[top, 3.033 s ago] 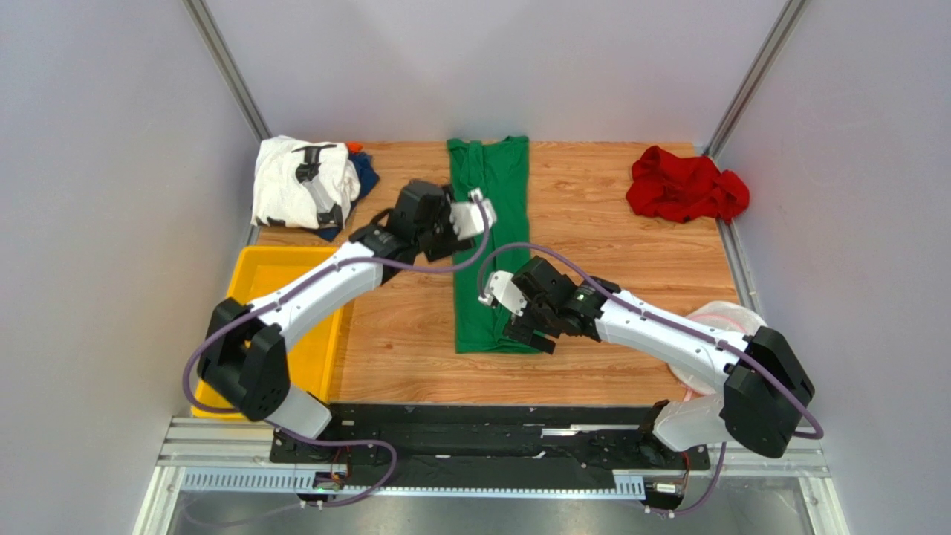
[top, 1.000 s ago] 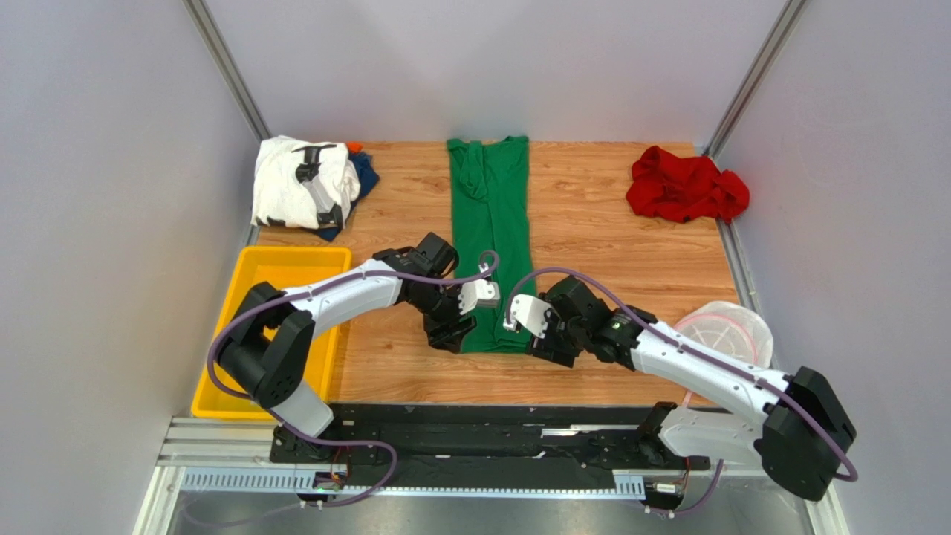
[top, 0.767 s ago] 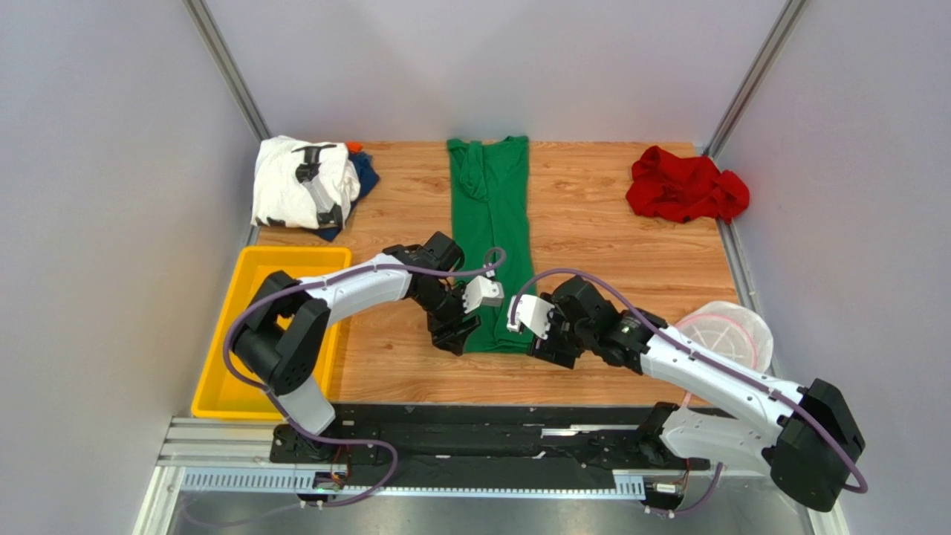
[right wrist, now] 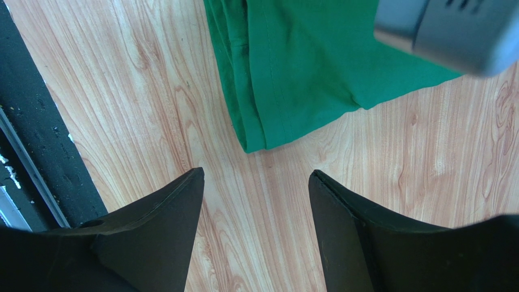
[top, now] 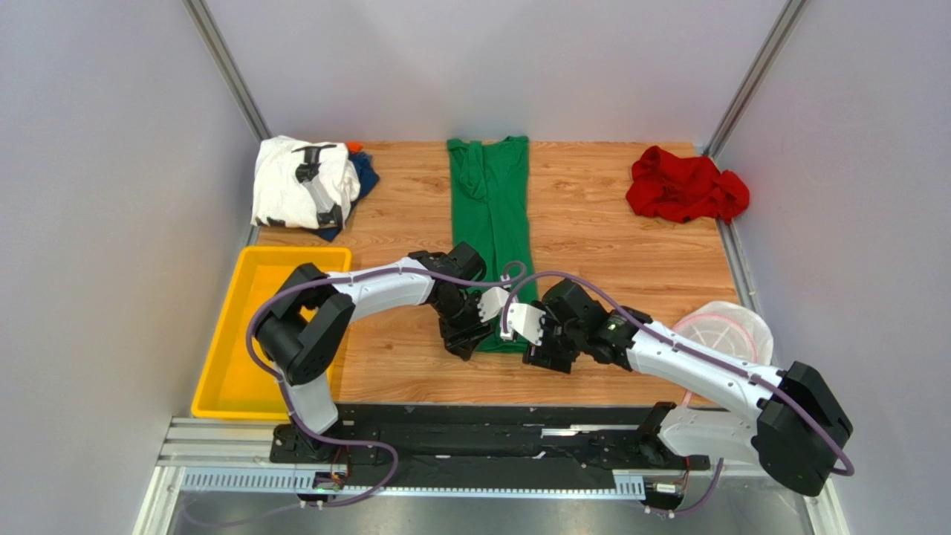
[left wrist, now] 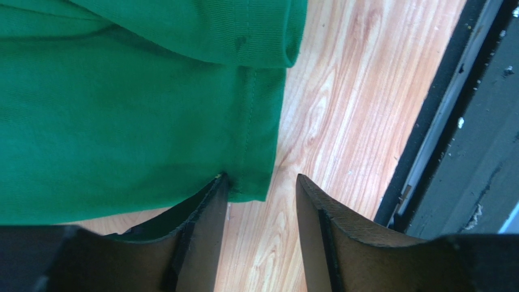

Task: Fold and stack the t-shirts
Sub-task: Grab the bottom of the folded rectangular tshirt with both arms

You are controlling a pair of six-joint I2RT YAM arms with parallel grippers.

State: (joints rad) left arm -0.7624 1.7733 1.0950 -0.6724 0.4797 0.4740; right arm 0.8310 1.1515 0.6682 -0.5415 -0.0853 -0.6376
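The bright green t-shirt (top: 489, 212) lies as a long narrow strip down the middle of the wooden table, its hem towards me. My left gripper (top: 464, 343) is open at the hem's left corner. In the left wrist view (left wrist: 262, 182) one finger (left wrist: 207, 213) touches the green cloth (left wrist: 122, 109) and the other is over bare wood. My right gripper (top: 544, 357) is open and empty just short of the hem's right corner (right wrist: 250, 143), its jaws (right wrist: 256, 176) over wood. The white printed t-shirt (top: 299, 184) lies on the dark blue one (top: 364, 173) at the back left. The red t-shirt (top: 683, 187) is crumpled at the back right.
A yellow tray (top: 255, 334) stands at the near left beside the table. A round white-and-pink mesh basket (top: 728, 330) stands at the near right, behind my right arm. A black rail (top: 491, 418) runs along the table's near edge. Grey walls close in both sides.
My left gripper has come from the shirt's far middle down to its near hem. My right gripper has shifted slightly nearer, beside the hem's right corner. The shirts have not moved.
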